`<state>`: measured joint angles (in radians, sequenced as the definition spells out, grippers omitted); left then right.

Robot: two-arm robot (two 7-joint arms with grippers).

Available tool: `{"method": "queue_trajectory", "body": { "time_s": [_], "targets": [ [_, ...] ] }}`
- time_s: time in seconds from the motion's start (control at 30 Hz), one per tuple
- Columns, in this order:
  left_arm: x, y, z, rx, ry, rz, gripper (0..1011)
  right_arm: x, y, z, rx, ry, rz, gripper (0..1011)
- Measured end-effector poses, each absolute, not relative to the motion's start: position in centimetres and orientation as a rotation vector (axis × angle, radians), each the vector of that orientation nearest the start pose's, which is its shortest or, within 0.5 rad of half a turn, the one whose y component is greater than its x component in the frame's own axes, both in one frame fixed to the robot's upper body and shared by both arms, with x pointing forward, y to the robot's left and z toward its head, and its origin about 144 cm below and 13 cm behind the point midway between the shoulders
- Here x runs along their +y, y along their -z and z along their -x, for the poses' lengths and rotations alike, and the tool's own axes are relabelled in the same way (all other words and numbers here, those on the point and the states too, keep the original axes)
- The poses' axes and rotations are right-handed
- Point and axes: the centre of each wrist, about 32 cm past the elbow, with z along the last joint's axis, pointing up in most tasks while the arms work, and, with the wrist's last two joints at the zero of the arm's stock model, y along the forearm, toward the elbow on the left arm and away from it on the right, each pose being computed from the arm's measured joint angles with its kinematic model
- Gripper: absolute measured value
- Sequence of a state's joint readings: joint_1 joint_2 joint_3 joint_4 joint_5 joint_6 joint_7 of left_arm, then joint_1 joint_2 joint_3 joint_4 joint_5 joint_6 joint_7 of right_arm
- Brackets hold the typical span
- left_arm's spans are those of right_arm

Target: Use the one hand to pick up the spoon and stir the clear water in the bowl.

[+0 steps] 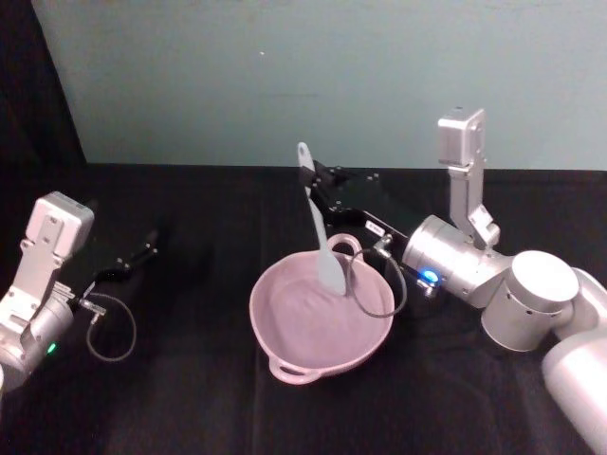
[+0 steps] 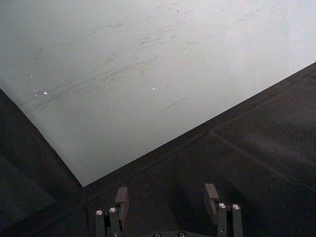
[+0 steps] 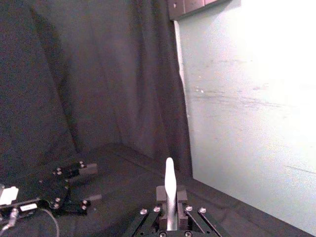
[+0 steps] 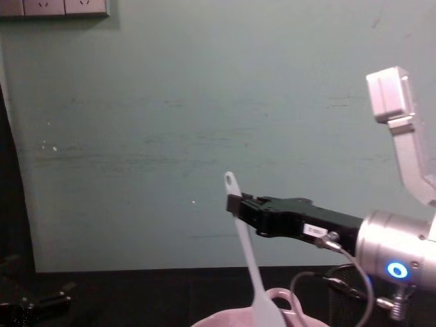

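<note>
Spoon (image 1: 319, 226) stirring: sweep the paddle in slow circles, clear of the bowl (image 1: 262, 327) wall; hold the grip firm so the handle does not pivot.
Spoon appearance: long, slim, white; flat paddle head; oval hole at the handle end.
Spoon location: frame centre, near upright, paddle down inside the bowl.
Right gripper (image 1: 311, 182): clamped on the upper handle, just above centre.
Bowl: pale pink, round, lower centre.
Left gripper (image 1: 142, 251): fingers apart, idle at mid-left.

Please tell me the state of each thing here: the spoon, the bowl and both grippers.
Bowl: upright; I cannot tell whether it holds water.
Spoon: gripped, nearly upright, head down in the bowl.
Right gripper: shut on the spoon's handle.
Left gripper: open, empty, off to the left.
</note>
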<state>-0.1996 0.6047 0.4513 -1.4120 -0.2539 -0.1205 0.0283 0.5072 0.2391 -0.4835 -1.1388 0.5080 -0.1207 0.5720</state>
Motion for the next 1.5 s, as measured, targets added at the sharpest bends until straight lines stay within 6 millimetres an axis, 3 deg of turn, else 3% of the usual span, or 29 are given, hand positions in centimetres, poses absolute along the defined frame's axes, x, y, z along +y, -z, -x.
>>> {"method": "queue_trajectory", "body": {
  "time_s": [0.17, 0.33, 0.63, 1.0, 1.2, 1.5],
  "targets": [
    [31.0, -114.0, -48.9, -0.285, -1.248, -0.304, 1005, -20.8, -117.5, -57.1, -0.005, 0.705, -0.094, 121],
    [31.0, -114.0, -48.9, -0.285, -1.248, -0.304, 1005, -20.7, -117.7, -56.1, -0.007, 0.691, -0.098, 121],
    [31.0, -114.0, -48.9, -0.285, -1.248, -0.304, 1005, -18.0, -117.4, -54.6, 0.024, 0.607, -0.119, 120],
    [31.0, -114.0, -48.9, -0.285, -1.248, -0.304, 1005, -17.0, -117.4, -54.3, 0.03, 0.585, -0.139, 121],
    [31.0, -114.0, -48.9, -0.285, -1.248, -0.304, 1005, -17.5, -118.0, -53.9, 0.017, 0.601, -0.173, 121],
    [31.0, -114.0, -48.9, -0.285, -1.248, -0.304, 1005, -20.1, -120.5, -53.2, -0.042, 0.661, -0.26, 121]
  ]
}}
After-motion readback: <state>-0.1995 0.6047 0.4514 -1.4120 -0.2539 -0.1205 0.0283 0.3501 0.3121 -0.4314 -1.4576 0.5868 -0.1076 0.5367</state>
